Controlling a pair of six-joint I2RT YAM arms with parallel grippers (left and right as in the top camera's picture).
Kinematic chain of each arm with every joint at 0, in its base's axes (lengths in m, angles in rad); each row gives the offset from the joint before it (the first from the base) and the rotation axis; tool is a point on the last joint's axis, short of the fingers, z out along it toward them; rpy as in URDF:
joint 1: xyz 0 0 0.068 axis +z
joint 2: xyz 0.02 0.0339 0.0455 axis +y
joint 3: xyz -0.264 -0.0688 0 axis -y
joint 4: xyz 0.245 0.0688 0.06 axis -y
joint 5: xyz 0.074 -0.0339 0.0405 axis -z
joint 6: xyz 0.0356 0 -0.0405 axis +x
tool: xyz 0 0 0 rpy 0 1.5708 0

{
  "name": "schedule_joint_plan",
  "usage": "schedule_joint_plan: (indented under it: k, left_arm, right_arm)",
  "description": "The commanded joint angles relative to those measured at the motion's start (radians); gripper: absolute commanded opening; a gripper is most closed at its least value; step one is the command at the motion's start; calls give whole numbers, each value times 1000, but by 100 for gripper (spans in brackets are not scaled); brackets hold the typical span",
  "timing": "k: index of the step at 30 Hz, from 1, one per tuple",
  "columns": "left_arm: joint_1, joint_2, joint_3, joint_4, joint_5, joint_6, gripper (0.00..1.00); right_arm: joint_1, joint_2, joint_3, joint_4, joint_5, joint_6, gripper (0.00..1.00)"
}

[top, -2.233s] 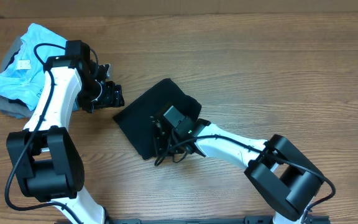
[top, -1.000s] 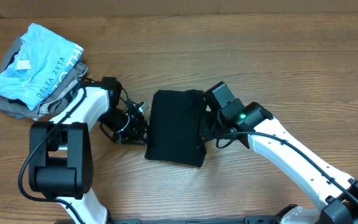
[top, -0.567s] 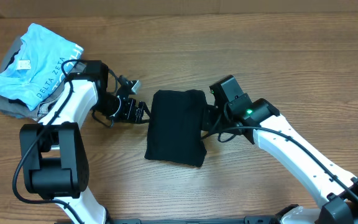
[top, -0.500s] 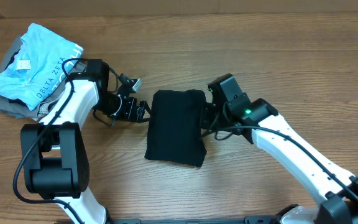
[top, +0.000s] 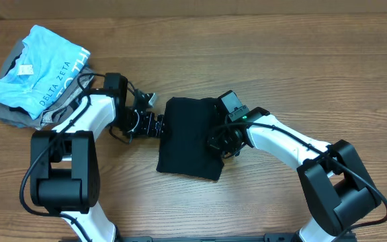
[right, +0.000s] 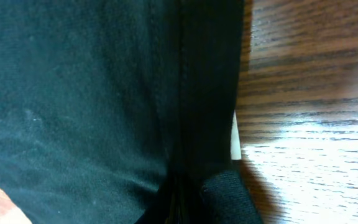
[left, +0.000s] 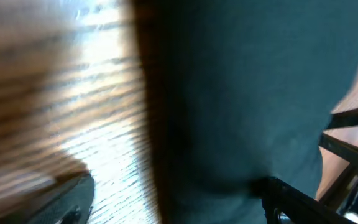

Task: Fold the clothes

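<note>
The jaws of the left gripper (top: pixel 152 125) stand wide apart and hold nothing. In the blurred left wrist view one finger (left: pixel 73 200) is over bare wood and the other is over dark cloth, so they straddle the hem without pinching it. The jaws of the right gripper (top: pixel 219 142) are closed together. Its tip lies on the cloth at the border, and I cannot tell if a thin fold is caught between them.

Between the two grippers lies the black T-shirt (top: pixel 188 140), near the middle of the table (top: pixel 294 60). The left gripper is at its 9 o'clock edge, a little toward 10, and the right gripper is at its 3 o'clock edge. The shirt is a compact rectangle with the long side running from 12 to 6. No sleeve and no collar shows, and the right wrist view shows layers stacked at the border. The end toward 6 o'clock is less even than the end toward 12.

From the shirt toward 10 o'clock, well apart, is a pile: a light blue garment (top: pixel 35 67) on top of grey garments (top: pixel 11 114).

My judgement is that the folding is almost complete. What is left seems small: perhaps one last fold or a smoothing of the lower edge, and possibly moving the shirt onto the pile.
</note>
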Motion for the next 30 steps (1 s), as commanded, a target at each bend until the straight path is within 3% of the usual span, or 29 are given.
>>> schedule_joint_plan:
  k: [1, 6, 12, 16, 20, 24, 30]
  left_arm:
    - [-13, 50, -34, 24, 53, -89, 85]
    - [-49, 154, -35, 99, 182, -167, 73]
    - [-102, 190, -35, 163, 191, -192, 65]
    - [-111, 190, -35, 169, 190, -192, 33]
    - [-105, 189, -35, 169, 196, -174, 14]
    - [-87, 169, -31, 167, 265, -120, 4]
    - [-24, 54, 32, 93, 272, -61, 4]
  right_arm:
    - [3, 7, -2, 4, -20, 27, 4]
    - [4, 7, -2, 3, -20, 27, 4]
    - [4, 7, -2, 3, -21, 27, 4]
    - [4, 7, -2, -6, -27, 27, 4]
    - [3, 6, -2, -37, -35, 19, 4]
    - [-13, -18, 11, -92, -39, -10, 4]
    - [-72, -167, 77, -237, 3, -102, 4]
